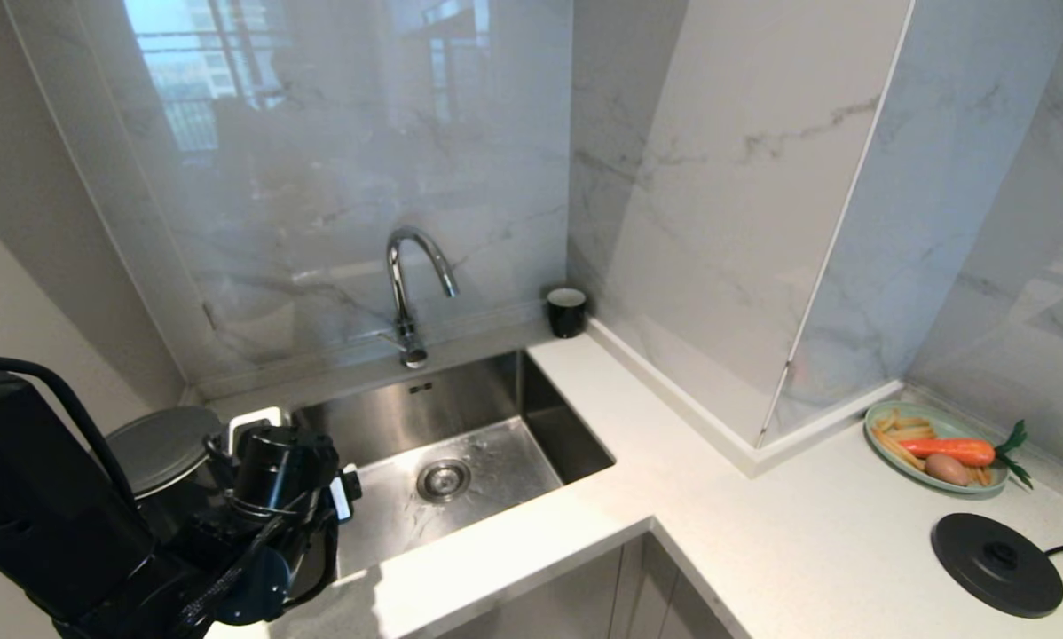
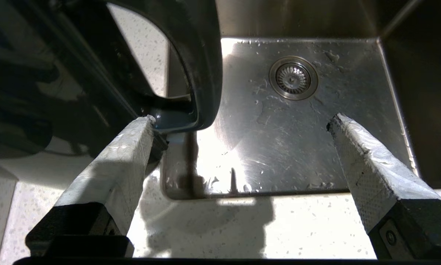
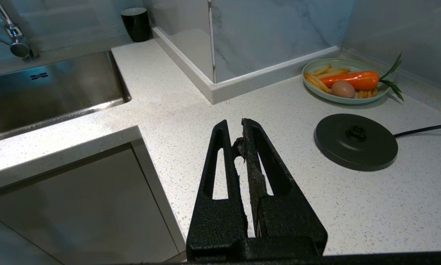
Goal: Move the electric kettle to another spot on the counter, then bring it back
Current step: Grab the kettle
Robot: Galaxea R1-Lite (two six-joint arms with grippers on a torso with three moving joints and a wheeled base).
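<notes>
The black electric kettle stands on the pale counter left of the sink, and my left arm covers most of it. In the left wrist view its glossy body and loop handle fill the side away from the drain. My left gripper is open wide; the handle's lower end lies just inside one fingertip, and nothing is clamped. My right gripper is shut and empty over the counter near the corner, out of the head view.
A steel sink with a drain and a curved faucet lies beside the kettle. A black cup stands in the back corner. At the right are a plate of food and a corded black base disc.
</notes>
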